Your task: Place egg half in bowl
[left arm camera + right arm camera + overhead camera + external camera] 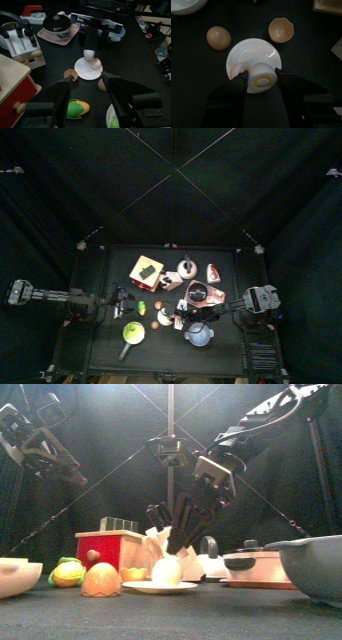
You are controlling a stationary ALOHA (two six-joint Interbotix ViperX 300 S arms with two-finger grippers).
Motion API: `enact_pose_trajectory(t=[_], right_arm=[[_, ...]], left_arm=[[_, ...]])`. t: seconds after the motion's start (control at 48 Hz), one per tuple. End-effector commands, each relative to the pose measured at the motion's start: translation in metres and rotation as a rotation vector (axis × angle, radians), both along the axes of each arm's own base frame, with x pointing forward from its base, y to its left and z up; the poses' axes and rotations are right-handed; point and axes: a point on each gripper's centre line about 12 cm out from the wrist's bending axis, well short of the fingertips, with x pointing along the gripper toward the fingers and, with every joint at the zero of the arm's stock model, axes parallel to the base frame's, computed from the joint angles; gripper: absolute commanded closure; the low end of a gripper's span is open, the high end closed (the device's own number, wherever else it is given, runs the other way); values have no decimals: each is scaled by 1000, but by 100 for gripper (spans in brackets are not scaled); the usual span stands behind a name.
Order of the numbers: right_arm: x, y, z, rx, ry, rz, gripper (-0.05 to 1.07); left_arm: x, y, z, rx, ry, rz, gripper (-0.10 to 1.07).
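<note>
The egg half (262,79) lies on its side on the near rim of a small white plate (250,54). My right gripper (261,80) is closed on the egg half, one jaw on each side. In the front view the same gripper (173,534) hangs just above the plate. A grey bowl (315,565) stands at the front right, also seen from above (198,335). My left gripper (85,85) is open with nothing in it, a short way from the plate (85,71).
Two brown eggshells (218,38) (281,29) lie beside the plate. A white bowl (14,574), a corn cob (67,571) and a red wooden box (110,548) are on the left. A lidded pot (59,25) and a white kettle (187,266) stand at the back.
</note>
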Motion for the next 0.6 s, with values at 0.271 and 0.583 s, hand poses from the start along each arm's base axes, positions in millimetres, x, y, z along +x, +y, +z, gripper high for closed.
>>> enact_pose_trajectory(t=[0.271,0.583], right_arm=[[-3,16,54,58,-130,10,29],[-31,47,67,106,-122,41,29]], left_arm=[[3,-1,5,-2,-17,-3,12],[2,-1,4,-4,-15,-2,12]])
